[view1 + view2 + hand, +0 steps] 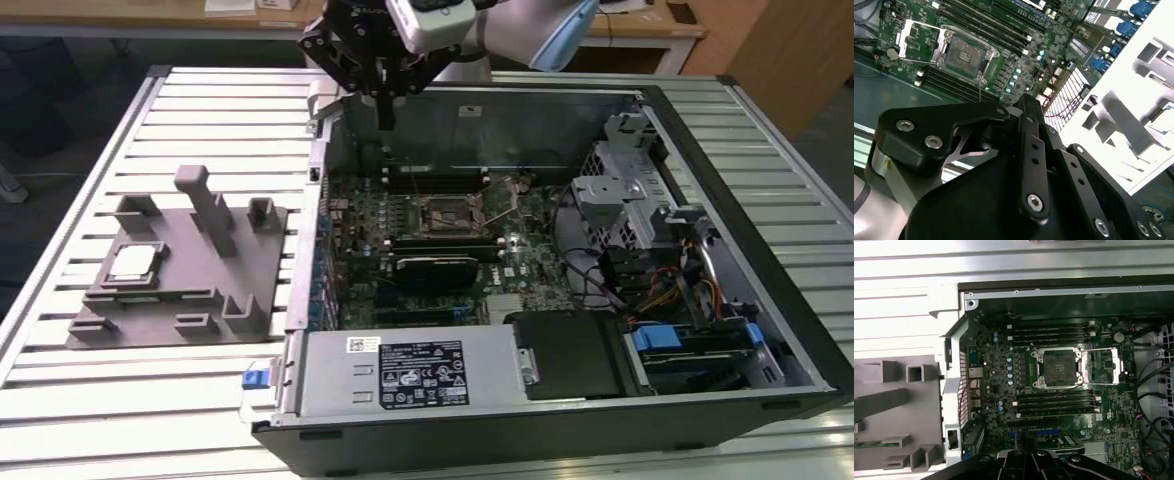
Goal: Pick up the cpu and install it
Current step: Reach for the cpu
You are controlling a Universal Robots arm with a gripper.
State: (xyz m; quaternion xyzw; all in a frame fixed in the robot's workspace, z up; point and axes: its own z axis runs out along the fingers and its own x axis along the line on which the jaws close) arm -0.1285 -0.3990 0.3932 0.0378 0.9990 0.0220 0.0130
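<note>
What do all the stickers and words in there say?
Black and white label on the silver metal power supply box: too small to read.
Small white sticker beside it: too blurred to read.
White print on the green circuit board: too small to read.

Silvery-white cpu (134, 263), gray fixture (174, 326), green motherboard (523, 283), black computer case (534, 432)

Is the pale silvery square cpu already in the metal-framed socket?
No, the pale silvery square cpu lies on the gray plastic slotted fixture, outside the open computer case.
</note>
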